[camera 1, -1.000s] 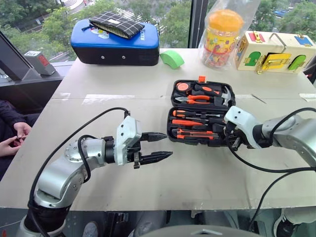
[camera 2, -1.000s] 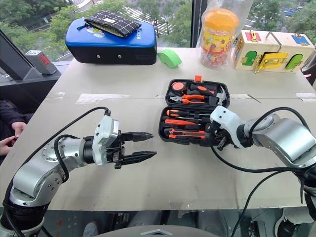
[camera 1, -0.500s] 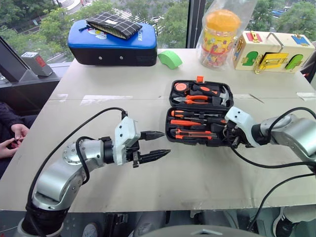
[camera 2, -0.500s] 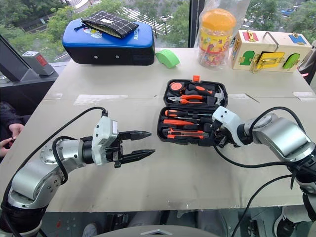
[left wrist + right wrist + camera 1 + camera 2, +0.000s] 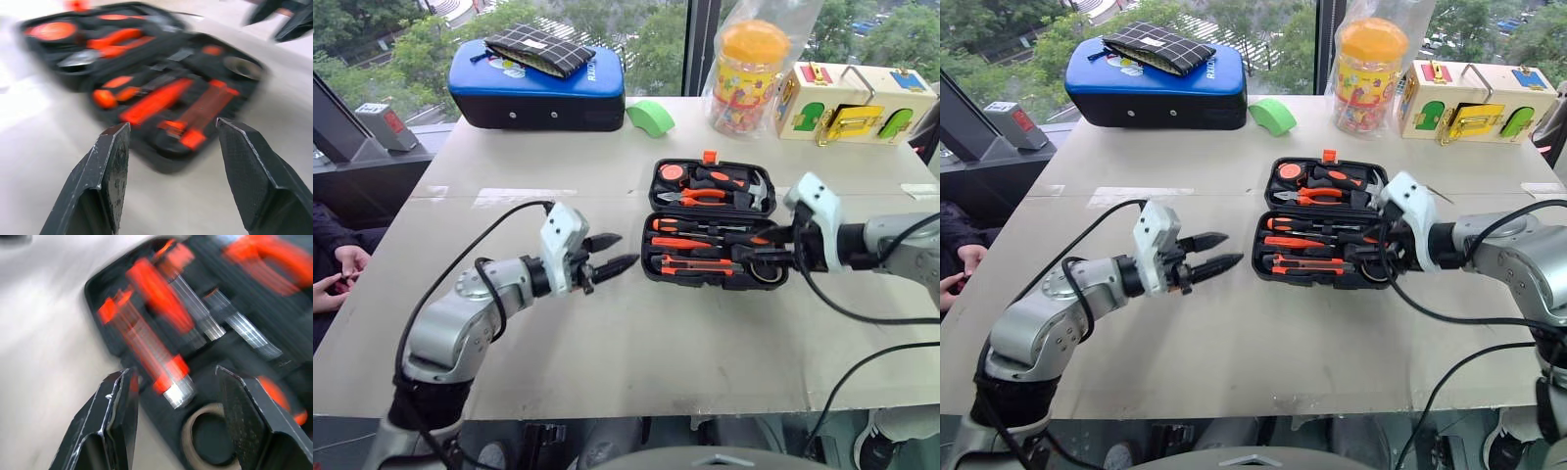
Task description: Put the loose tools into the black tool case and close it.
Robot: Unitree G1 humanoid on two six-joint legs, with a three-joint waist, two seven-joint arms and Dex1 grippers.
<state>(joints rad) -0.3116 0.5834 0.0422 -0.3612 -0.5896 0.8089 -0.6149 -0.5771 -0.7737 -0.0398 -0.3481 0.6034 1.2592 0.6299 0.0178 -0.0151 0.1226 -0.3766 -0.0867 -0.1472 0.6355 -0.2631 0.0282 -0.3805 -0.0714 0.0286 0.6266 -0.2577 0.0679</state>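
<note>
Open black plastic hinged tool case (image 5: 713,225) blurred in both wrist views; left gripper (image 5: 609,254) and right gripper (image 5: 1383,253) spread, empty, the case between.

We see a pale grey table (image 5: 607,323) set against a large window (image 5: 636,29) with a dark upright frame (image 5: 705,44); daylight comes in, and green treetops (image 5: 411,39) and a street lie below outside.

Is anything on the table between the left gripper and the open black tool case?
Nothing visible. The left gripper, jaws open, points at the black tool case across bare table. The right gripper is open above the case's far end.
</note>
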